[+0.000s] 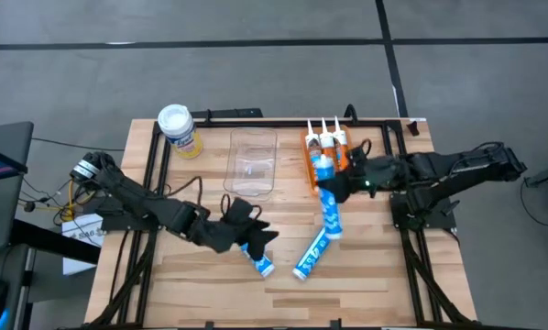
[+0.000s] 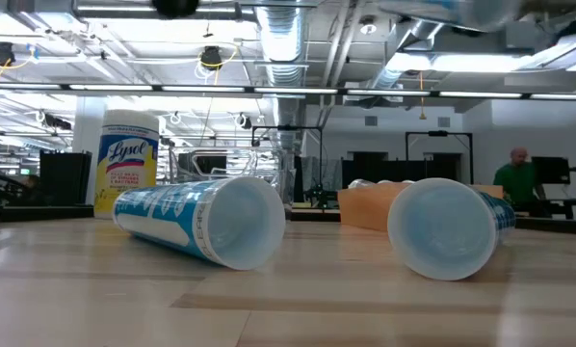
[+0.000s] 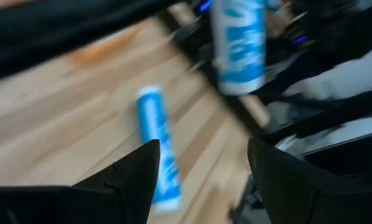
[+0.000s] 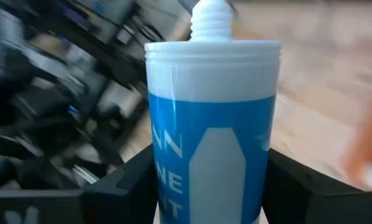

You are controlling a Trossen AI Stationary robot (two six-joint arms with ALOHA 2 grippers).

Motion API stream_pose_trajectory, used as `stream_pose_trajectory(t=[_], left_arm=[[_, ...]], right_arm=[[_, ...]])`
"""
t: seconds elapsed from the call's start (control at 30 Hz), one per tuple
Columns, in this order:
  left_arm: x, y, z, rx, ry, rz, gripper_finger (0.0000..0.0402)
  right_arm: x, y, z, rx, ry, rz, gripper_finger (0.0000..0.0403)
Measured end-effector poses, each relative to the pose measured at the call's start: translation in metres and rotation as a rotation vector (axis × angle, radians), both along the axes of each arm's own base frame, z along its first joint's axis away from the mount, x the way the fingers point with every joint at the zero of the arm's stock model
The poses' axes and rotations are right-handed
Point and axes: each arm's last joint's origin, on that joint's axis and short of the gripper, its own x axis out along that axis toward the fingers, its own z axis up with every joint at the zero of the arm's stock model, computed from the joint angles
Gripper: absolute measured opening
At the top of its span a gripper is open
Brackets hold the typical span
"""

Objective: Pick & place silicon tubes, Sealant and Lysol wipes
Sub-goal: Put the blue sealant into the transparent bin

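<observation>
Between the right claw's (image 4: pixel 214 186) fingers a blue sealant tube (image 4: pixel 214 149) sits clamped, lifted off the tabletop (image 1: pixel 375 284); keep grip firm and tube steady, while the left claw (image 3: pixel 201 180), fingers apart, hovers over another blue tube (image 3: pixel 158 146) lying flat.

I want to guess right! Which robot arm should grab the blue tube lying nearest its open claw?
Probably the left. Its left gripper is open right above the blue tube lying on the table. The right gripper is busy, already shut on another blue tube.
</observation>
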Motion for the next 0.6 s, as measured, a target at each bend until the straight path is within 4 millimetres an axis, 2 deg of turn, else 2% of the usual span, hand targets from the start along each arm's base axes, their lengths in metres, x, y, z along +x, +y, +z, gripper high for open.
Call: stream_pose_trajectory(t=[0.2,0.6], left_arm=[[0.011,0.012,0.016,0.017,-0.15,0.013,0.0237],[0.018,0.025,0.021,-0.039,-0.215,0.067,0.0237]], right_arm=[[0.018,-0.009,0.013,-0.021,-0.167,0.076,0.0203],[0.042,-0.022,0.016,0.003,-0.306,0.145,0.0203]])
